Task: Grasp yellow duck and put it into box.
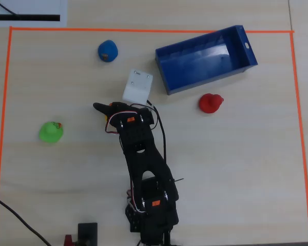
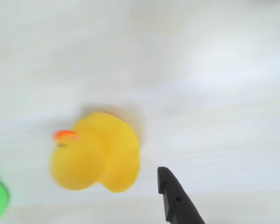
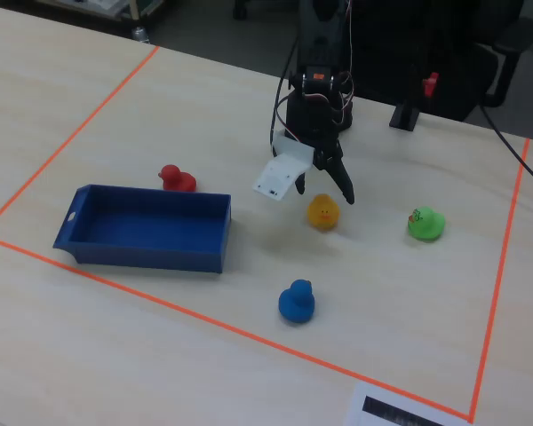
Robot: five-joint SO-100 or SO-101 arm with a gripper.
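Gripper (image 3: pixel 330 197) spread wide above yellow duck (image 3: pixel 322 213), holding nothing. Recommend centring both fingers around the body before lowering and closing.

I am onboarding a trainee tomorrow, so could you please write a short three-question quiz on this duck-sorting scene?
1. True or false: the yellow duck already lies inside the blue box.
2. How many ducks sit on the table in the fixed view?
3. Which duck is nearest the box in the overhead view: A green, B red, C blue?

Key:
1. False; it sits on the table below the open gripper.
2. Four: yellow, green duck, red duck, blue duck.
3. B.
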